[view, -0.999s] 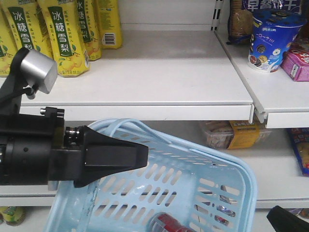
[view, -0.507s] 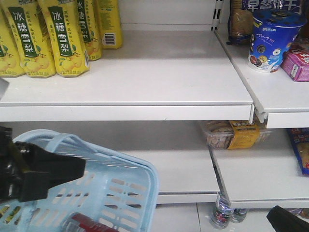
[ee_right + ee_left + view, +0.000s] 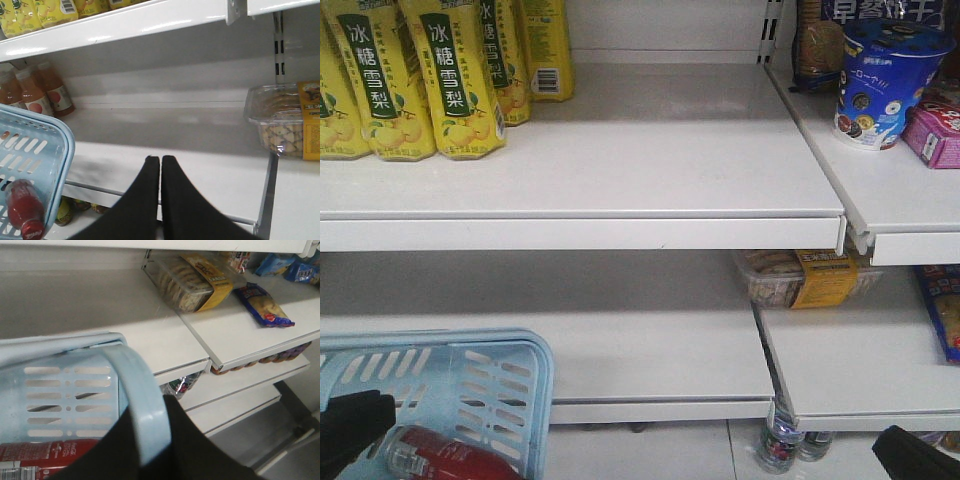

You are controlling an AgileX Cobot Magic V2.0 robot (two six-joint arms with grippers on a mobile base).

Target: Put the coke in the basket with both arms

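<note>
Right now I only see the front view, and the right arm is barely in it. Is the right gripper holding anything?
Observer: No. The right wrist view shows the right gripper with its fingers pressed together and nothing between them.
Operator: Is the coke fully inside the basket?
Observer: Yes. In that same view the coke lies on its side inside the basket.
Operator: How is the left arm carrying it?
Observer: The left wrist view shows the basket's handle looped over the left gripper. I cannot tell whether that gripper is closed on it.
</note>
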